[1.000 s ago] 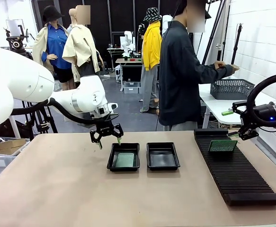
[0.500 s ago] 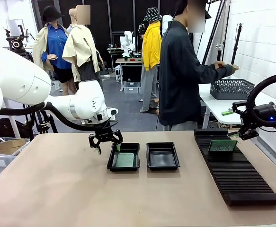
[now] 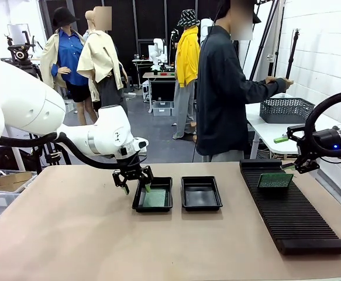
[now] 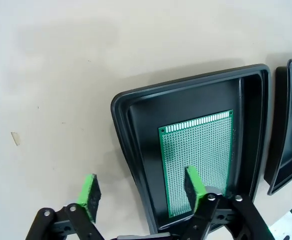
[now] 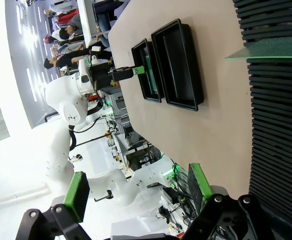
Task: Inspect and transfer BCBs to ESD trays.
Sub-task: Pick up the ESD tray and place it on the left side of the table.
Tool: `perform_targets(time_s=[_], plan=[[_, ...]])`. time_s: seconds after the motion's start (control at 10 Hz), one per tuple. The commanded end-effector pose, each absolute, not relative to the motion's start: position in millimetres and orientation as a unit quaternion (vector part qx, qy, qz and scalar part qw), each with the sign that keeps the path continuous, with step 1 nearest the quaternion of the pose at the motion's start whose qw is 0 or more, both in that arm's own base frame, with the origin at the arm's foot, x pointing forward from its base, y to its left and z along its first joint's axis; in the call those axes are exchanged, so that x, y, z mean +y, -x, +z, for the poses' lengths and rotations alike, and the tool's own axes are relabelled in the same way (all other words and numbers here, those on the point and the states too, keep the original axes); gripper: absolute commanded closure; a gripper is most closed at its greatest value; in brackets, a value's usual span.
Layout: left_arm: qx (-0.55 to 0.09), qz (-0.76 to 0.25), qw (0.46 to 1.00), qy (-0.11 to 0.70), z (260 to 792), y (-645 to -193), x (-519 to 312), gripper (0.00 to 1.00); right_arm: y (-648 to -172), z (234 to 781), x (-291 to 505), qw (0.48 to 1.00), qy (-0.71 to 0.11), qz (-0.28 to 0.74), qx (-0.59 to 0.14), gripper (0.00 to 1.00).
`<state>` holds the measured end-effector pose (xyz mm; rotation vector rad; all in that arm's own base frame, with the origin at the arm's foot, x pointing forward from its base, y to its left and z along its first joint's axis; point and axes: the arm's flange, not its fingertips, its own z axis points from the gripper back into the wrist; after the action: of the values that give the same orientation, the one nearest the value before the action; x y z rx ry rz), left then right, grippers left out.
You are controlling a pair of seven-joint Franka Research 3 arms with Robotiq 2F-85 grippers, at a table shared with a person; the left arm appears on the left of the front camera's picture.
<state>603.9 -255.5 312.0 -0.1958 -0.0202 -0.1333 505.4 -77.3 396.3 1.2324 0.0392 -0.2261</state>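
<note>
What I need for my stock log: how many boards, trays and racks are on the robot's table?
Green boards: 2 (tray board, rack board)
Black trays: 2 (left tray, right tray)
Slotted rack: 1
Total: 5

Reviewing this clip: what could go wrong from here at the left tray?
The left gripper is open astride the tray wall, one finger over the circuit board inside, one outside: closing could pinch the wall and tilt the tray. The inner finger may also scrape or shift the circuit board.
</note>
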Motion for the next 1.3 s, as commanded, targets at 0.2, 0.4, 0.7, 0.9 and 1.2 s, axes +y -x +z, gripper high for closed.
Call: perform_targets(time_s=[0.2, 0.4, 0.7, 0.9, 1.2], plan=[[-0.014, -0.059, 0.994, 0.091, 314.4, -602.2, -249.9, 0.93, -502.6, 396.1, -74.5, 0.816, -0.568, -0.105, 0.017, 0.00], [-0.009, -0.052, 0.995, 0.089, 316.8, -600.6, -250.0, 1.00, -502.6, 396.1, -74.5, 0.816, -0.568, -0.105, 0.017, 0.00], [-0.019, -0.034, 0.996, 0.081, 317.1, -599.0, -249.8, 1.00, -502.6, 396.1, -74.5, 0.816, -0.568, -0.105, 0.017, 0.00], [-0.009, -0.056, 0.994, 0.098, 313.4, -604.9, -252.5, 1.00, -502.6, 396.1, -74.5, 0.816, -0.568, -0.105, 0.017, 0.00], [-0.009, -0.056, 0.994, 0.098, 313.4, -604.9, -252.5, 1.00, -502.6, 396.1, -74.5, 0.816, -0.568, -0.105, 0.017, 0.00]])
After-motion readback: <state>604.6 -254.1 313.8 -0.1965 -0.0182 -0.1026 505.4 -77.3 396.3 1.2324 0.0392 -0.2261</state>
